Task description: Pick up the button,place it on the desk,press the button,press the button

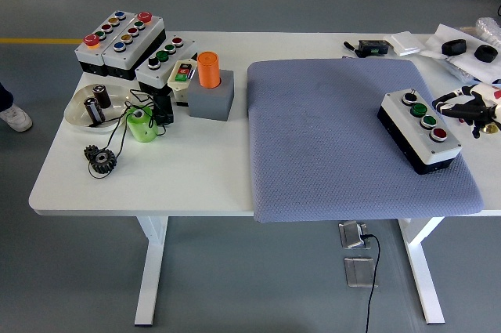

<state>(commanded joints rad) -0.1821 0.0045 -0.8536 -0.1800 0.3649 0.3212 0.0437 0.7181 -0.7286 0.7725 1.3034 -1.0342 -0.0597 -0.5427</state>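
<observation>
A white and black button box (419, 130) lies on the grey-blue mat (344, 137) at the right. It has a black knob and several buttons in a row: green, green, red. My right hand (460, 109) comes in from the right edge, its fingers spread, just to the right of the box's green buttons and holding nothing. The fingertips hover close to the box; I cannot tell if they touch it. My left arm is out of view.
At the back left stand more button boxes (121, 41), an orange cylinder (208, 70) in a grey block, a bowl (98, 106), a green cup (140, 124) and black gears (101, 159). Small parts and black items (462, 47) lie at the right rear.
</observation>
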